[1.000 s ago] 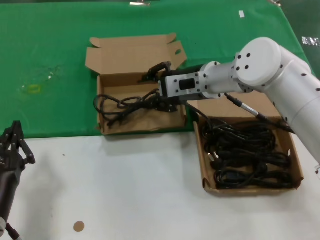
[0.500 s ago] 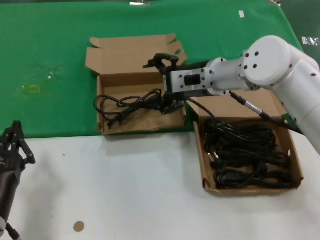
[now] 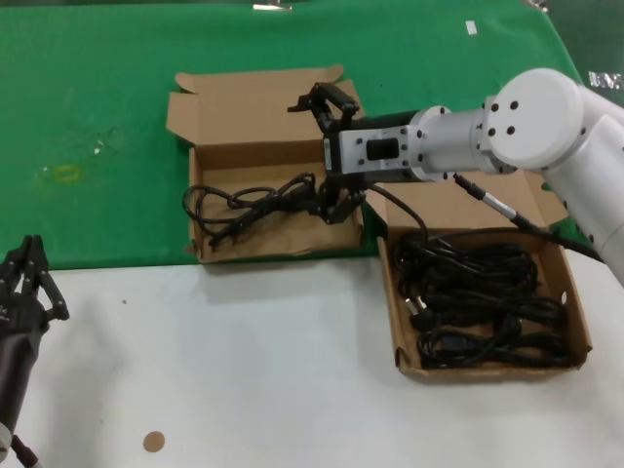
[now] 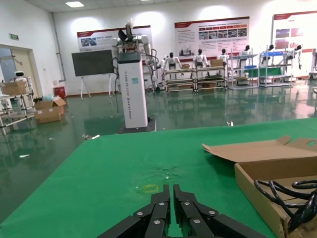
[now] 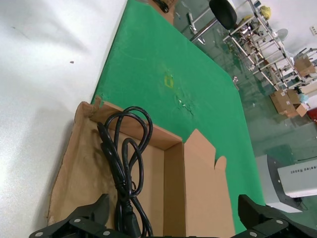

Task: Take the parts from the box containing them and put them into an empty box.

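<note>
The left box (image 3: 210,249), with an oval slot in its lid flap (image 3: 346,100), holds one black cord (image 3: 249,203) with a loop over its left wall. My right gripper (image 3: 328,156) is open and empty above this box's right end, one finger (image 3: 332,207) near the cord's plug. In the right wrist view the cord (image 5: 124,163) lies on the box floor (image 5: 79,173) below the spread fingers (image 5: 94,214). The right box (image 3: 577,336) holds several coiled cords (image 3: 483,302). My left gripper (image 3: 24,283) is parked at the near left, shut and empty (image 4: 173,191).
Green cloth (image 3: 97,88) covers the far half of the table and the near half is white (image 3: 244,370). A small brown disc (image 3: 153,441) lies near the front edge. The left wrist view shows the left box's wall (image 4: 257,183) and its cord (image 4: 292,191).
My right gripper has risen and drawn back to the right from the cord, its jaws spread wider. The cord stays in the left box. The left arm has not moved.
</note>
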You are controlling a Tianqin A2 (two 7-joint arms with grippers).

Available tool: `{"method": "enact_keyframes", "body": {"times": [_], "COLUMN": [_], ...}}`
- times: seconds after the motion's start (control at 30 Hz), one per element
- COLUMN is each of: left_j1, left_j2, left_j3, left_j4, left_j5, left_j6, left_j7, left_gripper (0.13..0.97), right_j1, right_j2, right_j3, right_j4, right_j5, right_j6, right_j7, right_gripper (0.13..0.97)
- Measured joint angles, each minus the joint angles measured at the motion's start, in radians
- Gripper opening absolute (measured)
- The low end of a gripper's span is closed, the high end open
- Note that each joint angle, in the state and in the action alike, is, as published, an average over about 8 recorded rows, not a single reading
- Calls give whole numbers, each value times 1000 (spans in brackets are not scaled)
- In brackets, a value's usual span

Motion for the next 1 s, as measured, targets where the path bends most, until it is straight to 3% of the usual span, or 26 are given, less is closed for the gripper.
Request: {"method": "enact_keyframes", "body": {"times": [0.27,0.4,0.67,0.8,1.0], "left_j1": [0,0,0,0,0], "left_j2": [0,0,0,0,0], "left_j3": [0,0,0,0,0], "left_j4": [0,0,0,0,0], "left_j5": [0,0,0,0,0], "left_j6": [0,0,0,0,0], "left_j7": [0,0,0,0,0], "left_gripper": [190,212,341,341,492], "right_j1": [-52,-101,-211,-267,-352], "right_j2": [0,0,1,1,1], "right_j3": [28,54,114,144,190], "right_j4": [34,65,136,173,227], "right_j5": [27,53,111,141,185], "right_j6": [39,74,156,198,261], "right_j7": [13,26,54,68,90], "right_gripper": [923,939,966,966,966]}}
